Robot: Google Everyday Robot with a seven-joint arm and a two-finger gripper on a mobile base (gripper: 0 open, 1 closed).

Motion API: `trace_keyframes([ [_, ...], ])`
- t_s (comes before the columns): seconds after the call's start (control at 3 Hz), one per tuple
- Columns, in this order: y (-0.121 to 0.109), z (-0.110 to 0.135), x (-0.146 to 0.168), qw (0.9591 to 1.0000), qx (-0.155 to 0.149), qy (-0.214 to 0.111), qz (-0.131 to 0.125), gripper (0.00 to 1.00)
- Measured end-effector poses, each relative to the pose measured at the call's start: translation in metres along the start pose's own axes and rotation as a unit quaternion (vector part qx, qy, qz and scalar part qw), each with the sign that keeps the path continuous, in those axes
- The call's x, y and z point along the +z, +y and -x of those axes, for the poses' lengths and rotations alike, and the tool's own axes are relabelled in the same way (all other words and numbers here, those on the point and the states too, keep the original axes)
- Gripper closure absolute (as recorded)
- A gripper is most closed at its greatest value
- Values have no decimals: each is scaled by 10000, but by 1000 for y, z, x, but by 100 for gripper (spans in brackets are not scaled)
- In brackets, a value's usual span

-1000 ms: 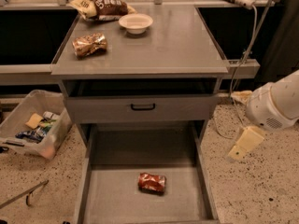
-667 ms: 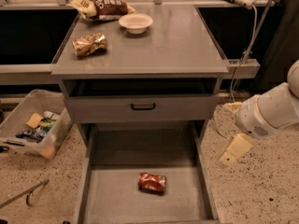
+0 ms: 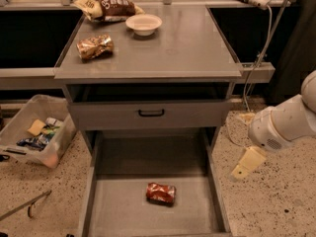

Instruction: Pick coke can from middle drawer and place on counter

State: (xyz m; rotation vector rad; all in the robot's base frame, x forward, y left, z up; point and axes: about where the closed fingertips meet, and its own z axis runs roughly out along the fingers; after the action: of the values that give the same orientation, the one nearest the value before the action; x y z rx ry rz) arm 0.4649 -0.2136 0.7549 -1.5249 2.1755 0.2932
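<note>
Counter (image 3: 187, 48), bowl (image 3: 143, 23); jaws right of drawer (image 3: 118, 211)

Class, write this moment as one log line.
phase: pre-grasp | end effector: outside middle drawer, to its right | coke can: lying on drawer floor | counter: no can

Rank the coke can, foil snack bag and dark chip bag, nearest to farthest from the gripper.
From the gripper, low at the right beside the middle drawer:
1. coke can, on the drawer floor.
2. foil snack bag, left front of the counter.
3. dark chip bag, counter's back left.
</note>
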Motion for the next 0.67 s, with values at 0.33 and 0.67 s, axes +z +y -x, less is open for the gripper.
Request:
trace_keyframes([
  [0.33, 9, -23, 36, 9996, 213, -178, 67, 0],
  [0.67, 24, -35, 80, 9980, 448, -369, 250, 0],
])
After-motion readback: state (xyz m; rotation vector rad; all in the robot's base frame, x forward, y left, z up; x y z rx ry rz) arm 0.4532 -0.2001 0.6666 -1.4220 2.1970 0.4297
